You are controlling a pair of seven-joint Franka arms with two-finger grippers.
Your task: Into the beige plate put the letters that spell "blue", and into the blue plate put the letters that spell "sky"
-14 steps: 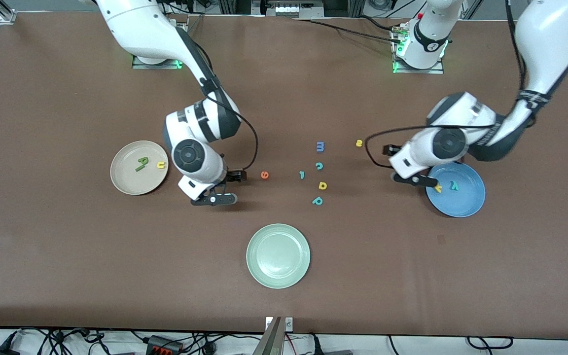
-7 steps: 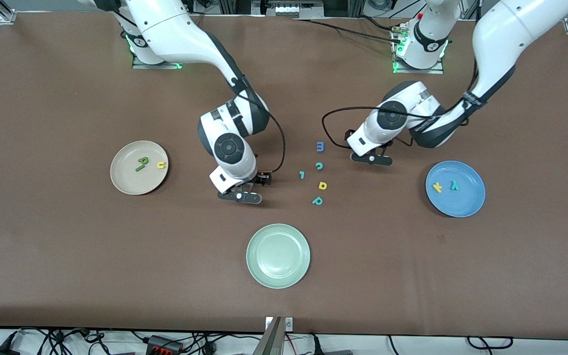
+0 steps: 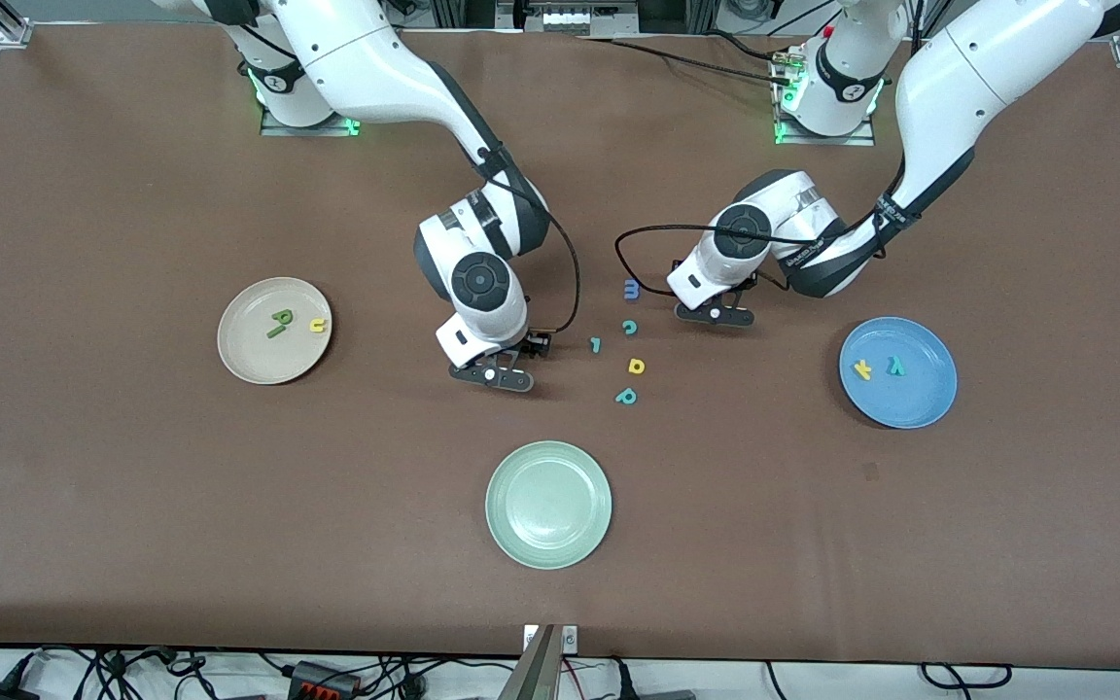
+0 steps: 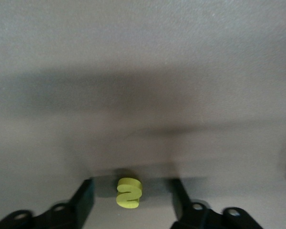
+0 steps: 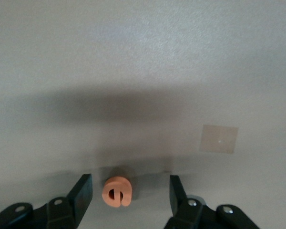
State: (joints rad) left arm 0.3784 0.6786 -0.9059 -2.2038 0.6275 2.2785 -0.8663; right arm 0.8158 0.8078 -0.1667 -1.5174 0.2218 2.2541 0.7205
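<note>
My left gripper (image 4: 132,206) is down at the table, open, with the yellow s (image 4: 129,192) lying between its fingers and a gap on each side. My right gripper (image 5: 129,196) is open around the orange e (image 5: 117,192), which lies closer to one finger without touching it. In the front view both letters are hidden under the grippers: right gripper (image 3: 492,376), left gripper (image 3: 714,314). The beige plate (image 3: 249,357) holds the green b (image 3: 282,316), the dark green l (image 3: 275,332) and the yellow u (image 3: 318,326). The blue plate (image 3: 902,404) holds the yellow k (image 3: 862,369) and the teal y (image 3: 896,366).
Between the two grippers lie a blue m (image 3: 632,289), a teal c (image 3: 629,328), a small teal hooked letter (image 3: 595,344), a yellow loop-and-stem letter (image 3: 636,366) and a teal loop-and-stem letter (image 3: 626,396). A pale green plate (image 3: 548,504) sits nearer the front camera.
The right gripper moved from beside the beige plate to over the orange e. The left gripper left the blue plate and came down over the yellow s. Both pairs of fingers have narrowed.
</note>
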